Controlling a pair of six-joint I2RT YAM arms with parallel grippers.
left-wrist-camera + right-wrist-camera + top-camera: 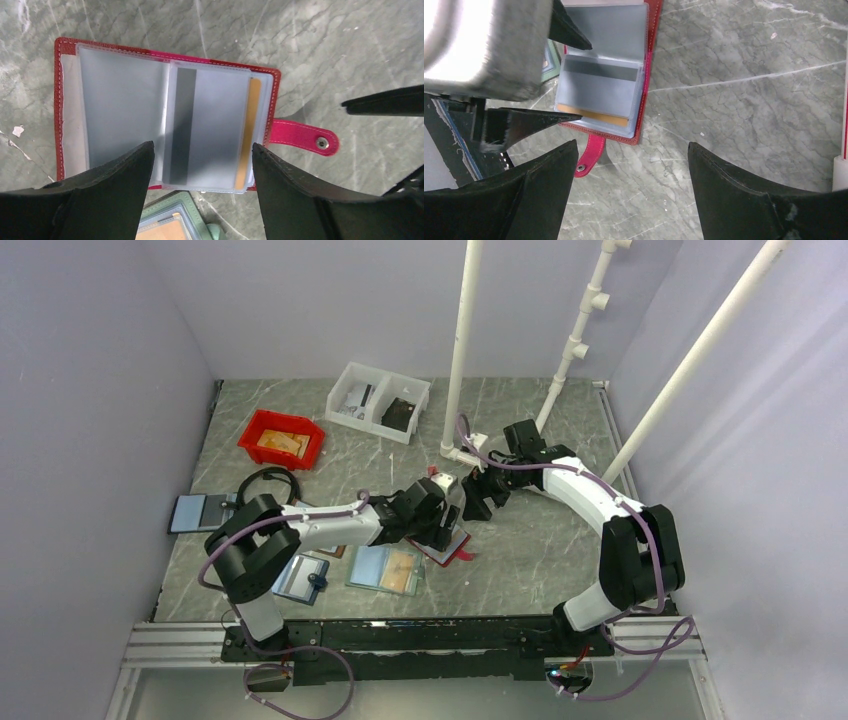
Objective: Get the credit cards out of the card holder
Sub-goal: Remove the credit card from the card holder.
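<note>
The red card holder (60,100) lies open on the table, its pink-red tab (300,137) pointing right. A pale blue-grey card (210,125) with a dark stripe sits in the right-hand clear sleeve, and a tan-orange card (242,135) shows as an edge behind it. My left gripper (202,146) is open and empty, its jaws astride the holder's near edge above that sleeve. My right gripper (632,145) is open and empty over bare table beside the tab (591,152). The holder (649,60) and both cards also show in the right wrist view. In the top view both grippers (440,520) (478,495) meet at the holder (452,548).
A light teal holder with an orange card (385,568) lies just in front of the red one. A blue holder (300,578) and a dark one (200,511) lie to the left. A red bin (281,438), a white bin (378,400) and white pipes (462,350) stand behind.
</note>
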